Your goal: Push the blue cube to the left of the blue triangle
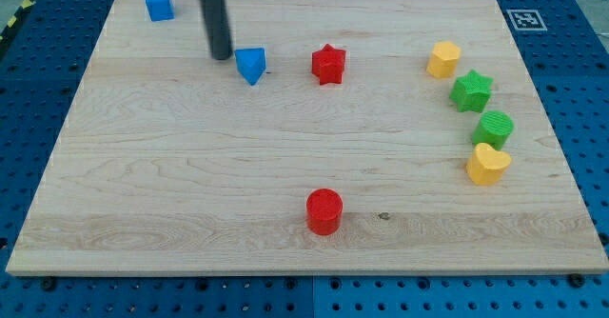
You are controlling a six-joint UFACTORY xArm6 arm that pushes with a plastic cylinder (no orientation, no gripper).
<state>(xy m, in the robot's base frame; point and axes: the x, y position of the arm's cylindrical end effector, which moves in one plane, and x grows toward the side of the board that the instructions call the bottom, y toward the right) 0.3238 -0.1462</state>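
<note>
Nearest the view's bottom, a red cylinder [324,210] is standing alone on the wooden surface [190,194], well apart from everything the task concerns. Up at the view's top left, the blue cube [159,3] is sitting close to the surface's far edge. The blue triangle [250,65] is lying to the right of it and lower in the view, with a red star [328,64] just beyond on the triangle's right.

My tip [221,55] is resting just beside the blue triangle's left side, between the triangle and the cube but much nearer the triangle; whether it is touching the triangle, I cannot tell. The tool is a plain rod with nothing that clenches or releases, so it is grasping nothing and can only push.

As I judge it, the approach step is in hand: the cube is not yet engaged and looks too far up and left of its goal. The next move is calling for my tip to travel round to the cube's upper-left side, then shove it down and rightward, stopping short of the triangle so as not to knock it.

No containers are showing anywhere. At the view's right, a yellow block [443,59], a green star [471,90], a green cylinder [494,129] and a yellow heart [487,164] are lying in a loose curve.
</note>
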